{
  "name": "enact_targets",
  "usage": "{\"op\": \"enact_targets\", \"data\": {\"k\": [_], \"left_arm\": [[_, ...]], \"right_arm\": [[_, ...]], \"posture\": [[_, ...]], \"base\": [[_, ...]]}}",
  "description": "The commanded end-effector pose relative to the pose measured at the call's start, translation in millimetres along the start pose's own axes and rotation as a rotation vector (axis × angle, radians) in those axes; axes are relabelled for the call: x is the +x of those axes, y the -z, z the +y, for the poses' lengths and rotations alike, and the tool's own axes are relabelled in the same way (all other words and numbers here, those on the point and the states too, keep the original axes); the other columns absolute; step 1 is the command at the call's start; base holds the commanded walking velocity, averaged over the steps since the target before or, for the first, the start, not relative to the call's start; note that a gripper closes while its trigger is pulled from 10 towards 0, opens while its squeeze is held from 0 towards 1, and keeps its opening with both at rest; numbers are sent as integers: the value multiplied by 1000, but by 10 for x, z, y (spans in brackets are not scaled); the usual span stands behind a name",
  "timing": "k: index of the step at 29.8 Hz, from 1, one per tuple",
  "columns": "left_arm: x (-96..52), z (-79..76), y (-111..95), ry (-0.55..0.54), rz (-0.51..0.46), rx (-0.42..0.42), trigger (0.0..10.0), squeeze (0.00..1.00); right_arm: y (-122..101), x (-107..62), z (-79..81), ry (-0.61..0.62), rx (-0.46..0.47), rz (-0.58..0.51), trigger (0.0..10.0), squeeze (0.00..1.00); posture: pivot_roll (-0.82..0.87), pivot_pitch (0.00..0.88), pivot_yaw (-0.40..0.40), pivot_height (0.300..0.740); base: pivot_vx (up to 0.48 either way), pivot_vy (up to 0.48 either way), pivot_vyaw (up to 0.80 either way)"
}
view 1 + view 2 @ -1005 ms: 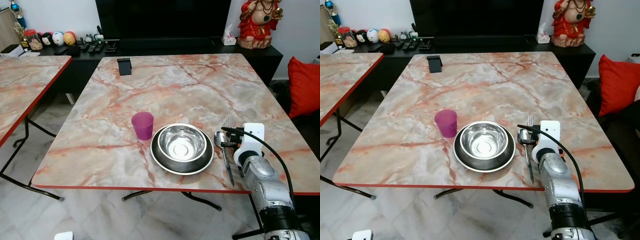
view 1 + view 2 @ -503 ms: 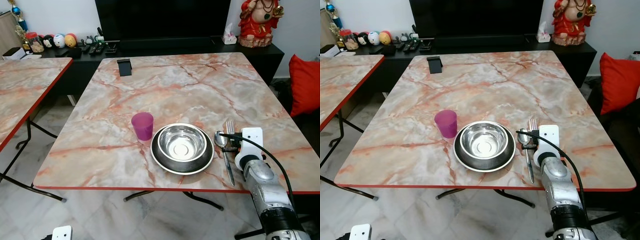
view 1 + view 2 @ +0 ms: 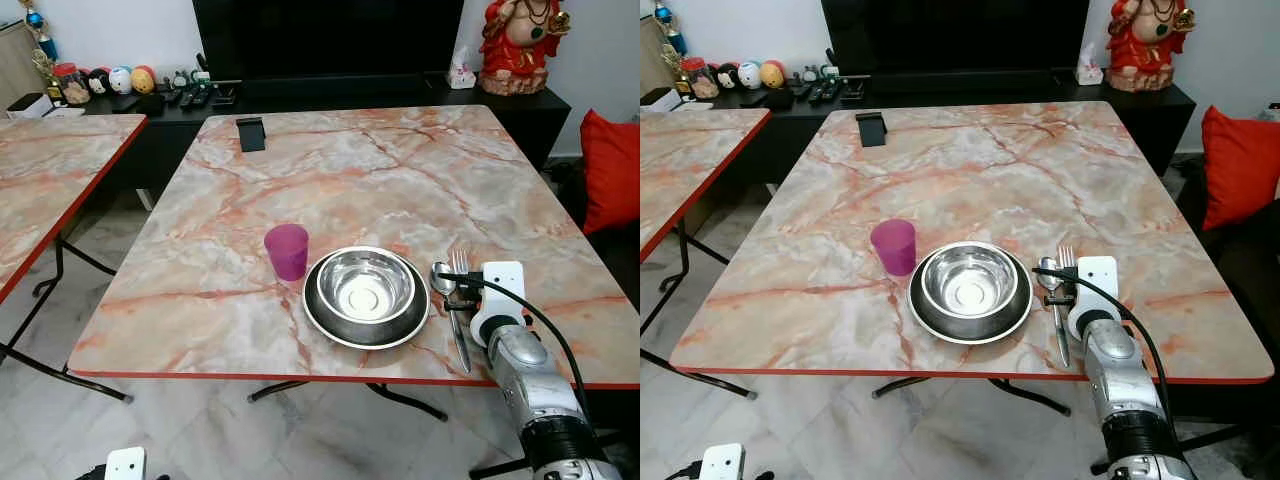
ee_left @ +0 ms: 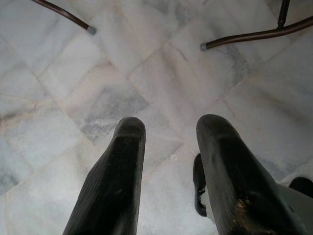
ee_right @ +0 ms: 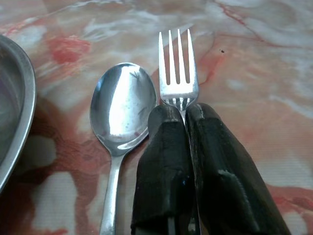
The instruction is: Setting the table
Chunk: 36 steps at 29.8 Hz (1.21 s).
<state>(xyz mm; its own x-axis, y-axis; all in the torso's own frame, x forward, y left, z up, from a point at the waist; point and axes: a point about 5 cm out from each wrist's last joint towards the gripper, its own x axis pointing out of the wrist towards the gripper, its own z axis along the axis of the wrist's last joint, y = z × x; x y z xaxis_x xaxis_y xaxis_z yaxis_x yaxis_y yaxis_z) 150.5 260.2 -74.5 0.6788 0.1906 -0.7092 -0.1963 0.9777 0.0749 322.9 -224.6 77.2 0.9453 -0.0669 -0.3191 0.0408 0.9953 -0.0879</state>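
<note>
- Head cameras are looking down on a marble-pattern table (image 3: 330,180) with a red edge. A steel bowl (image 3: 364,284) is sitting inside a dark plate (image 3: 328,325) near the front edge, and a purple cup (image 3: 288,250) is standing just beside them on the robot's left.
- On the other side of the plate a spoon (image 3: 446,290) and fork (image 3: 461,264) are lying side by side, tines and spoon bowl pointing away from the robot.
- The right gripper (image 5: 185,115) is sitting right over the fork's handle. From the head views the wrist and its white block are hiding the fingers, so you honestly can't read the grip there.
- The right wrist view is doing the real work: both black fingers (image 5: 164,156) are pressed together with the fork's neck pinched between them, tines sticking out past the tips. The spoon is lying just beside, next to the fingers, with the plate's rim at the edge of the shot.
- The left wrist view is giving the floor instead: the left gripper (image 4: 168,128) is hanging low over pale marble tiles (image 4: 98,93), fingers parted a moderate way and holding nothing, with table legs (image 4: 244,36) crossing the far end.
- A second marble table (image 3: 50,170) is standing off to the robot's left, plus a black TV stand (image 3: 330,95) and a red figurine (image 3: 518,45) at the back.
</note>
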Motion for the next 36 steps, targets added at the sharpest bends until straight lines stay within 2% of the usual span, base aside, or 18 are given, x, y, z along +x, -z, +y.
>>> {"op": "enact_targets", "data": {"k": [1, 36], "left_arm": [[-6, -12, 12, 6, -1, 13, 10000, 0], [6, -14, -83, 22, -48, 49, 10000, 0]], "right_arm": [[-36, 19, 5, 2, -11, -10, 10000, 0], [13, 25, 17, 17, 0, -12, 10000, 0]], "posture": [[-73, 0, 58, 724], [-62, 0, 72, 724]], "base": [[0, 0, 0], [0, 0, 0]]}}
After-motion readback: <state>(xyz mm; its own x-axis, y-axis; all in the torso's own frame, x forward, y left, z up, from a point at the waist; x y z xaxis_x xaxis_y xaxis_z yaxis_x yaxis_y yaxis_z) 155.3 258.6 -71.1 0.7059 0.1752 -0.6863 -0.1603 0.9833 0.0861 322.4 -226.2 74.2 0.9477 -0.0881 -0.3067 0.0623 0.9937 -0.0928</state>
